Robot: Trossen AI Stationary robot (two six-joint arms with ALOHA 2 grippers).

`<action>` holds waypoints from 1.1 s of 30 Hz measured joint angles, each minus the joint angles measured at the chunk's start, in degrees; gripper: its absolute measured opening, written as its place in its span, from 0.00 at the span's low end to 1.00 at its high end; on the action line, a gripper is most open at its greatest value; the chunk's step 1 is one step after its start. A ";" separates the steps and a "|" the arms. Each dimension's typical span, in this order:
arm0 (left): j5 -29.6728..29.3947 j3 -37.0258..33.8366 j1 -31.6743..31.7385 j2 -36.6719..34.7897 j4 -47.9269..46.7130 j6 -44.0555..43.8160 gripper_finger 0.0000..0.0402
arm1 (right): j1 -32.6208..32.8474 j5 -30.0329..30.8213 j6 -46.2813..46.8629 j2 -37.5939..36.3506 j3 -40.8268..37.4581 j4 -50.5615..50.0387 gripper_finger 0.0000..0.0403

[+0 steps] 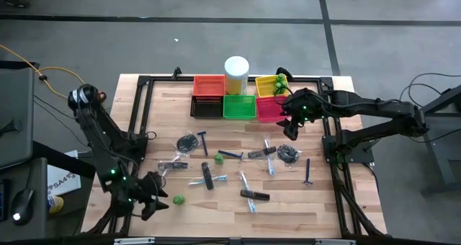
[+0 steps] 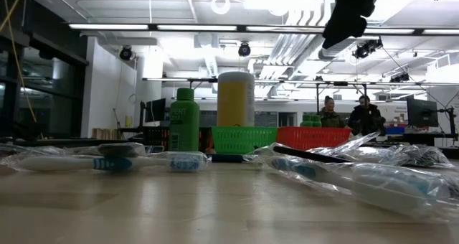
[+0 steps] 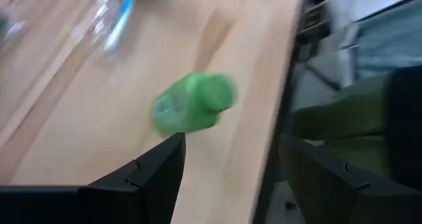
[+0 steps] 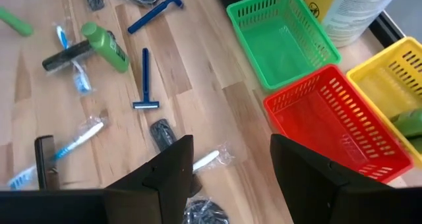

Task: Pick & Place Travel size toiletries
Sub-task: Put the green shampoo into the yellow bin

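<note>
Down at the near left corner of the table (image 1: 144, 122) the left gripper (image 1: 153, 199) hovers low with its fingers spread wide and nothing between them. A small green bottle (image 3: 192, 104) stands upright just ahead of it, well in from the table's edge. Balance is the worry: a finger that comes in off-centre could nudge the round bottle, which would likely tip over.

The right gripper (image 1: 292, 119) hangs above the baskets at the far side, jaws parted and empty, over the pink basket (image 1: 268, 109) as far as I can tell from here. Beside it sit the green basket (image 4: 282, 35), a yellow basket (image 4: 390, 85) and the tall white cylinder (image 1: 236, 73).

The rest of the toiletries are scattered mid-table: a blue razor (image 4: 145, 79), a wrapped toothbrush (image 4: 78, 142), another green bottle (image 4: 105, 46) and a black stick (image 1: 255, 195). None lies between the left gripper and its bottle.
</note>
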 joint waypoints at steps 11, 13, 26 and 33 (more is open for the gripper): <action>0.43 0.00 -1.57 10.87 -0.02 -6.40 0.61 | 0.00 -1.26 -1.78 0.00 0.00 -0.31 0.49; -0.05 0.00 -1.51 13.12 -0.04 -6.88 0.61 | 0.00 -2.06 -2.89 0.00 0.00 -0.54 0.49; 1.33 0.11 -1.55 20.20 2.29 -4.29 0.61 | 0.00 -4.36 -3.95 0.00 0.00 -2.91 0.48; -1.94 -0.04 -1.53 20.48 1.84 3.55 0.61 | 0.00 -4.28 -3.80 0.00 0.00 -2.85 0.45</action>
